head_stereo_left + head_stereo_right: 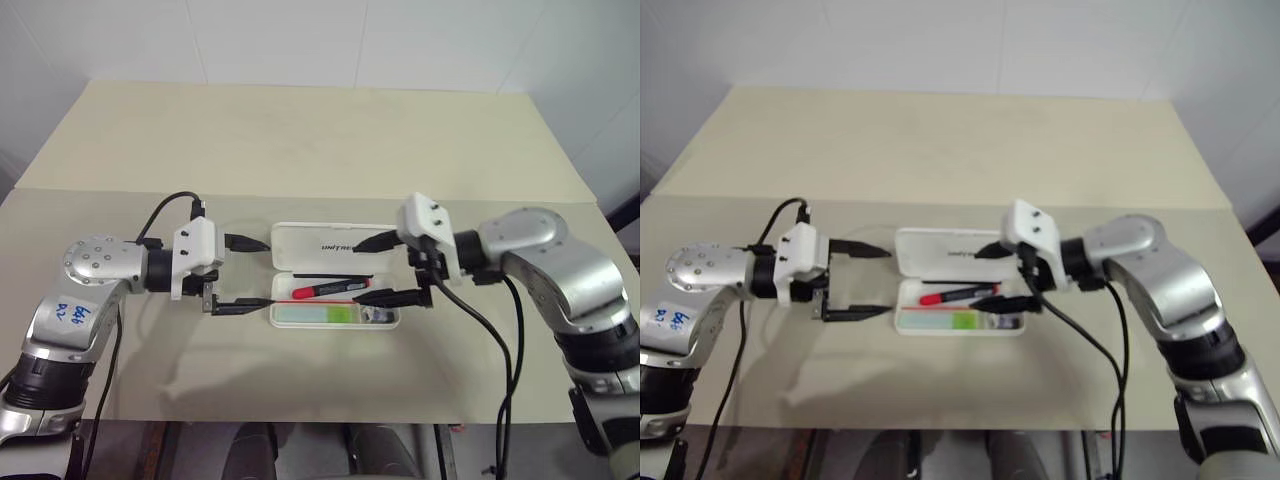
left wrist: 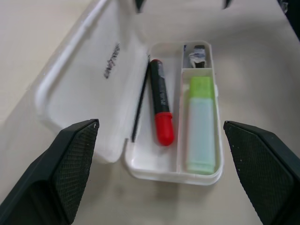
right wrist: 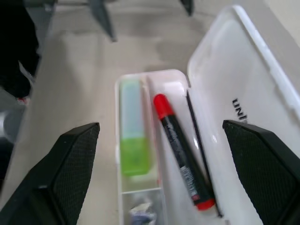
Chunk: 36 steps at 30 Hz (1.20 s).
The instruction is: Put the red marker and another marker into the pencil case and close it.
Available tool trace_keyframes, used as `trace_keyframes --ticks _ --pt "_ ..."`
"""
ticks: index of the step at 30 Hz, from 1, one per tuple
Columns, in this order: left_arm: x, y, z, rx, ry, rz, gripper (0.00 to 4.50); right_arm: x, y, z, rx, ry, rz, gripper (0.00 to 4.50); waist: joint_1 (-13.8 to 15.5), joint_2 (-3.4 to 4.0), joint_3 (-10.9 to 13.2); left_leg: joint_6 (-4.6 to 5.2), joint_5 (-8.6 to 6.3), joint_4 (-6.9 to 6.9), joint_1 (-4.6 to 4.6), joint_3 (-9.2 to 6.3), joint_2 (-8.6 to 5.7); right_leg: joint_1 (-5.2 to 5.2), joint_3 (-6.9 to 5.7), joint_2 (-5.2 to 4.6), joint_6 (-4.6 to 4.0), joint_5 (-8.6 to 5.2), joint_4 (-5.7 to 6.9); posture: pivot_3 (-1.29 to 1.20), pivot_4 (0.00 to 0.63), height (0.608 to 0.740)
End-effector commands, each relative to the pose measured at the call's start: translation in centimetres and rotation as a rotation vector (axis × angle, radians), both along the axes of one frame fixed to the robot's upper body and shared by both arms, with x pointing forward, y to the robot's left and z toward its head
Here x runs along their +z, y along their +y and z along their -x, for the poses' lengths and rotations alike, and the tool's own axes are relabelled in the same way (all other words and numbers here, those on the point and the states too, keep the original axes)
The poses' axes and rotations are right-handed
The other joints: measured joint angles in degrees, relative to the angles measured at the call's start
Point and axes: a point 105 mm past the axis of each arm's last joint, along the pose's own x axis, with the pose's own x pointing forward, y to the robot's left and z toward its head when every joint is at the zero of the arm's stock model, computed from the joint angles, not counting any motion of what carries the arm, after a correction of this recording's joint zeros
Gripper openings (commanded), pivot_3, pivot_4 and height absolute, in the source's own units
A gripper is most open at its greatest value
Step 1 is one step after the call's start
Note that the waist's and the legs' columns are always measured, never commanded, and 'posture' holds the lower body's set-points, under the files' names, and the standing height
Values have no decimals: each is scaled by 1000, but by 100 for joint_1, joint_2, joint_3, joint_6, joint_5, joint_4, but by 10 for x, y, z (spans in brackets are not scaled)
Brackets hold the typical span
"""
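White pencil case (image 1: 335, 245) lid up, left claw (image 1: 246, 274) and right claw (image 1: 384, 268) released, flanking it.

A big table (image 1: 300, 160) is filling most of the room we can see. Its top is a pale sandy color and it is looking smooth and flat. A thin line (image 1: 120, 187) is running across the table from side to side, like two boards meeting. Behind the table a white wall (image 1: 350, 40) is standing, with faint lines making big squares on it. The wall is also going along both sides of the table. Soft light is falling on the table. Under the table's near edge, a dark floor (image 1: 150, 450) is showing.
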Motion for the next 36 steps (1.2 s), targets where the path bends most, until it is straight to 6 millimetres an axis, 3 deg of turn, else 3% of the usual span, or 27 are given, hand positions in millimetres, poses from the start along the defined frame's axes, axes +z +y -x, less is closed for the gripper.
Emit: trace_keyframes --ticks 1,10,11,14,25,28,33,36 --pt "13 3 -2 -1 -59 -7 4500 26 -9 12 45 -129 -152 4454 -20 0 0 0 0 0 1 -1 0 1 0 0 0 0 1 0 150 740" --pt "31 16 -14 58 -73 58 4500 42 -40 19 -81 -99 -357 4454 -37 0 0 -3 4 2 16 -3 1 11 2 5 1 1 15 0 150 740" --pt "33 17 -14 61 -74 65 4326 41 -44 18 -104 -104 -369 4489 -35 0 0 -3 4 3 17 -1 1 11 4 4 2 1 14 0 150 740" --pt "40 20 -19 79 -78 106 3625 38 -51 18 -130 -120 -373 4500 -33 0 0 -3 4 2 16 -2 1 10 3 5 2 1 13 0 150 740" --pt "48 21 -32 115 -91 224 32 35 -45 15 -100 -174 -356 4500 -25 0 0 -4 4 2 15 -2 1 11 4 4 4 2 12 0 150 740" --pt "48 18 -42 156 -93 259 32 35 -44 13 -95 -189 -350 4500 -23 0 0 -4 4 4 16 -2 0 11 4 4 5 3 14 0 150 740" --pt "45 7 -76 296 -129 330 32 35 -40 10 -89 -200 -346 4500 -11 0 0 -4 4 20 14 -5 -1 16 4 5 11 6 15 0 150 740" --pt "33 0 -85 336 -122 303 32 36 -38 10 -85 -206 -350 4500 -14 0 0 -4 3 35 6 -6 -2 17 5 4 16 9 13 0 150 740"
